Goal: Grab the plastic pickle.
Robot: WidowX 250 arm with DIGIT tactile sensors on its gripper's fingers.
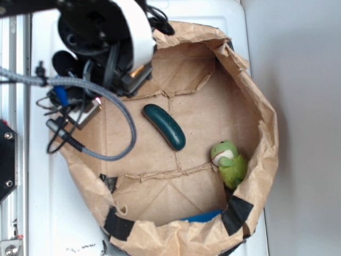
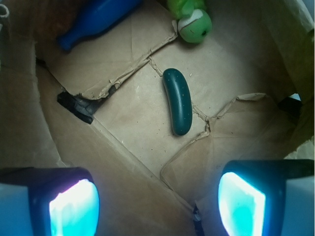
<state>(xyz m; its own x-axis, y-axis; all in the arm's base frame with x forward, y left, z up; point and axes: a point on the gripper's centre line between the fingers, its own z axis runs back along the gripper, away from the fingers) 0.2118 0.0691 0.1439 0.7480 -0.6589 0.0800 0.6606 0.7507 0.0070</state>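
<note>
Gripper (image 2: 157, 201) hovering with jaws spread above the paper bag (image 1: 261, 138).
The plastic pickle (image 2: 178, 101) is lying free on the bag floor, ahead of the jaws, its long axis running near-to-far between them.

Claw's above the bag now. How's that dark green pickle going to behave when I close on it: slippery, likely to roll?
The plastic pickle looks glossy and smooth, so probably slippery. Its rounded, sausage-like shape may roll or squirt sideways if pinched off-centre. It seems rigid and likely light. It lies flat on the bag floor, clear of the frog plush, with the claw open.
</note>
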